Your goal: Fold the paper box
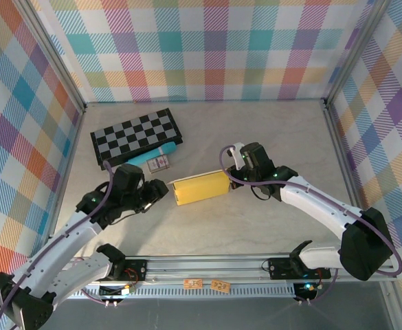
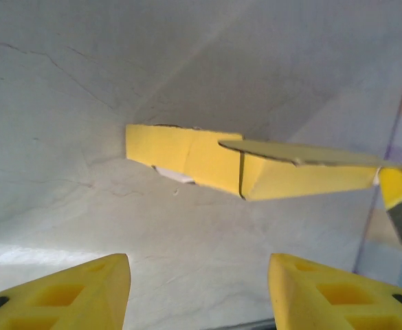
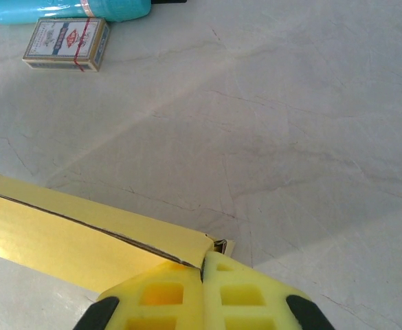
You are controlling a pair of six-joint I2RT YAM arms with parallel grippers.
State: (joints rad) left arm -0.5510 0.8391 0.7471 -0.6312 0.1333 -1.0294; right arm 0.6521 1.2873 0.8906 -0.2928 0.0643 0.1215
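Top view: the paper box [image 1: 199, 188] is held mid-frame above the table [image 1: 269, 137], between the left gripper [image 1: 161, 191] and the right gripper [image 1: 232, 177].

Left wrist view: jaws apart, short of the box; closing here would likely catch nothing.

Right wrist view: jaws clamped on a thin corner at the bottom edge — a hard pull could tear it or let it slip. The box is plain yellow and half-formed, its top flap loose.

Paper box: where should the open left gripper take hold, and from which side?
Probably the paper box's free left end, approached level from the left. The right gripper pinches the right end; the open left gripper faces the box's left end, its thin lid slightly raised.
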